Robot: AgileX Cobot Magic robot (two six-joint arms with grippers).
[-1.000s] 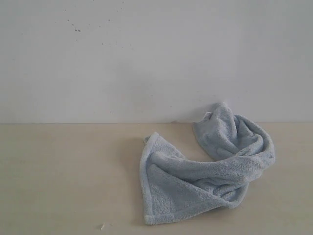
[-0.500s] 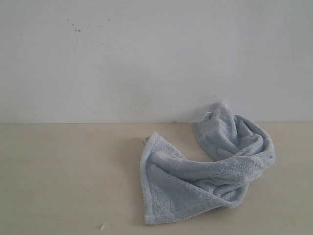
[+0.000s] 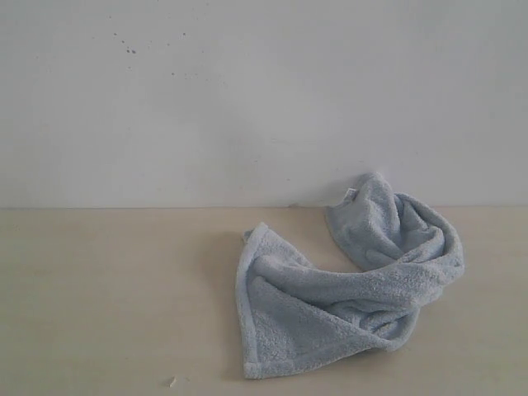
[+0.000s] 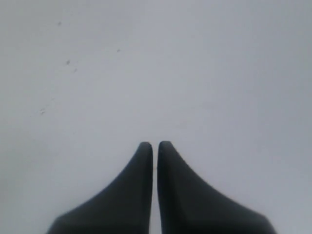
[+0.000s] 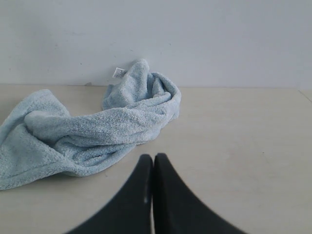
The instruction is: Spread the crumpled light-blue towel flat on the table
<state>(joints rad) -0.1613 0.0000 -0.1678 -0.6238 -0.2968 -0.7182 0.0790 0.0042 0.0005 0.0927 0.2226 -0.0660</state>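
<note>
The pale blue towel [image 3: 346, 285] lies crumpled and twisted on the beige table [image 3: 107, 297], right of centre, its far end bunched against the wall with a small white tag [image 3: 349, 195] showing. No arm appears in the exterior view. The right wrist view has the towel [image 5: 92, 126] just beyond my right gripper [image 5: 153, 157], whose dark fingers are pressed together, empty, above bare table [image 5: 243, 146] near the towel's edge. My left gripper [image 4: 155, 145] is shut and empty too, facing only the plain white wall [image 4: 156, 63]; the towel is out of that view.
A white wall [image 3: 247, 99] rises along the table's far edge, with a few dark specks [image 3: 130, 50]. A tiny pale crumb [image 3: 172, 382] lies on the table near the front, left of the towel.
</note>
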